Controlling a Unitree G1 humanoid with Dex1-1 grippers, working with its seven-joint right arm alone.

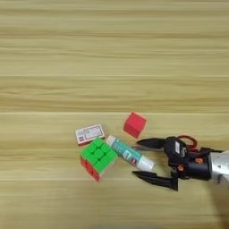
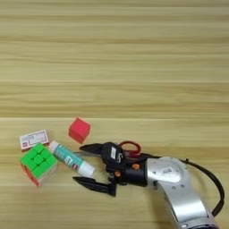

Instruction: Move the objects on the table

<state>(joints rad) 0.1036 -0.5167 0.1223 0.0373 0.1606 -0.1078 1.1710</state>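
My black two-finger claw (image 1: 139,159) gapes wide round white-green glue stick (image 1: 129,153) end; closing skewed cd roll it into green-red puzzle cube (image 1: 98,158).

Bench (image 1: 112,53): far half and left side unoccupied, open to passage. Near centre crowded: puzzle cube (image 1: 98,158), glue stick (image 1: 129,153), flat box (image 1: 90,133), red cube (image 1: 134,125) closely grouped. Glue stick's end is flanked by the spread tool (image 1: 141,159). Scissors (image 1: 188,141) are lodged behind the tool.

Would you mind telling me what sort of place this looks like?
Probably a robot tabletop test bench: a bare light-wood plank table, assorted small props like a green-and-red puzzle cube and plain red cube, and a two-fingered black gripper.
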